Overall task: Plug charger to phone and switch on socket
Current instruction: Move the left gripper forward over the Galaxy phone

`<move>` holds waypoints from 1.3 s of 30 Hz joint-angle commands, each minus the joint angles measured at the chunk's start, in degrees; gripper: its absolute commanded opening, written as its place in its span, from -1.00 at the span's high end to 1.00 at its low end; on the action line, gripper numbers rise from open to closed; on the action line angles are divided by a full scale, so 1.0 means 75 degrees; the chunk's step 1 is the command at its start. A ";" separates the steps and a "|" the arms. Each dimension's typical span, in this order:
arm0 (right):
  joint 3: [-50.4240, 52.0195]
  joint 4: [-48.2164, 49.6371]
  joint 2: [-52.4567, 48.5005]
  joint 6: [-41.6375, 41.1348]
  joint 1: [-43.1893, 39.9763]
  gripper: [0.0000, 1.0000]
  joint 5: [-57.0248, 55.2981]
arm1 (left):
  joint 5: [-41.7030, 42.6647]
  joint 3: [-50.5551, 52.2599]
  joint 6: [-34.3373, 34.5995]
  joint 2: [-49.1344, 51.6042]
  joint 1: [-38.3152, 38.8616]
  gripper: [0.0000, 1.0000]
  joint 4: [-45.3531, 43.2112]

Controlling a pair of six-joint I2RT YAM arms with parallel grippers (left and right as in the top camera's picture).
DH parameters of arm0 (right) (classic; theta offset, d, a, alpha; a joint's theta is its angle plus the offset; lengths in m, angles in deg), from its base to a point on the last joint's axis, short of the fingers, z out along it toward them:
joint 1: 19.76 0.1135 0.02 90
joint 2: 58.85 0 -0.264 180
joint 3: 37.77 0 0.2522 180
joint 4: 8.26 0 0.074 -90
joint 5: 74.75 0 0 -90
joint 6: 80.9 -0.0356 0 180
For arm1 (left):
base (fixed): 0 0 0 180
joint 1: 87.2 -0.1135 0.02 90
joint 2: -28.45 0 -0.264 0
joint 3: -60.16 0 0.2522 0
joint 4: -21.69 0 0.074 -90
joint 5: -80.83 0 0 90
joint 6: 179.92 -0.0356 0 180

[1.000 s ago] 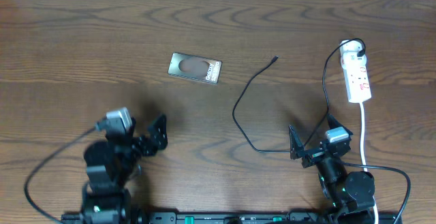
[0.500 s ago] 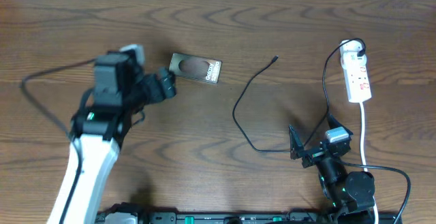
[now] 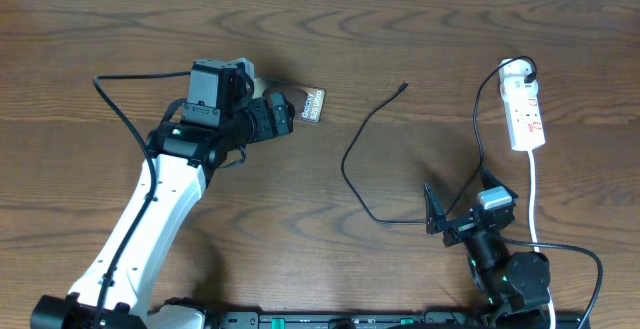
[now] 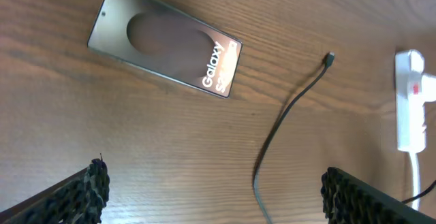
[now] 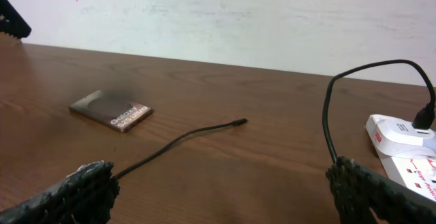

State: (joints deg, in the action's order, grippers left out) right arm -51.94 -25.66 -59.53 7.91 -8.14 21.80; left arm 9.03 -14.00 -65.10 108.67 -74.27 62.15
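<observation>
- Left wrist view: the left gripper (image 4: 218,190) is spread wide and holds nothing. Its two dark fingertips (image 4: 95,183) sit at the bottom corners, with the black cable running between them.
- From that gap, the phone (image 4: 167,40) lies toward 11 o'clock. It is flat, shows "Galaxy" lettering, and is turned at a slant to the fingers.
- Overhead, the left arm reaches across the counter and its gripper hides the phone's left end. It hangs well above the phone.
- The step in hand looks like reaching for the phone, to grip or steady it.
- To do it well, turn the wrist so the jaws line up with the phone's long edges and centre over it. Then come down until the fingertips are at counter level, because the phone is thin and lies flat.
- Which short end takes the plug cannot be made out, so keep both short ends free of the fingers.
- The charger (image 3: 350,159) lies loose at 3 o'clock from the phone. Its connector tip (image 3: 403,87) is apart from the phone and points toward 1 o'clock.
- The socket (image 3: 524,114) lies near the counter's 2 o'clock edge, with a black plug (image 5: 422,118) in its far end. Its switches are too small to read.
- The right gripper (image 5: 225,190) sits at 5 o'clock, spread and empty, facing the cable.
</observation>
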 commanded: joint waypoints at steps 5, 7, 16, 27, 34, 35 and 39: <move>0.0012 -0.0032 0.0041 0.0052 0.0058 -0.98 -0.0055 | -0.0192 -0.0114 0.2355 0.0061 0.0026 -0.96 0.0041; 0.0012 -0.0032 0.0041 0.0052 0.0058 -0.99 -0.0055 | -0.0667 -0.0134 0.2984 0.0079 0.0085 -0.96 0.0172; 0.0012 -0.0032 0.0041 0.0052 0.0058 -0.98 -0.0055 | -0.1591 -0.1320 0.4482 0.1017 0.0338 -0.95 0.1268; 0.0012 -0.0032 0.0041 0.0052 0.0058 -0.99 -0.0055 | -0.1693 -0.5316 0.5869 0.4342 0.0338 -0.96 0.3826; 0.0012 -0.0032 0.0041 0.0052 0.0058 -0.99 -0.0055 | -0.1518 -0.6289 0.6796 0.5560 0.0344 -0.96 0.3993; 0.0012 -0.0032 0.0041 0.0055 0.0058 -0.99 -0.0055 | -0.1518 -0.6292 0.6953 0.5651 0.0344 -0.96 0.3958; 0.0012 -0.0032 0.0041 0.0055 0.0058 -0.99 -0.0055 | -0.1515 -0.6295 0.7396 0.5933 0.0344 -0.96 0.3707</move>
State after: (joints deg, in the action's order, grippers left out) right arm -51.94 -25.66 -59.53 8.04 -8.14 21.80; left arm -1.99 -60.12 -14.70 151.60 -71.76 90.82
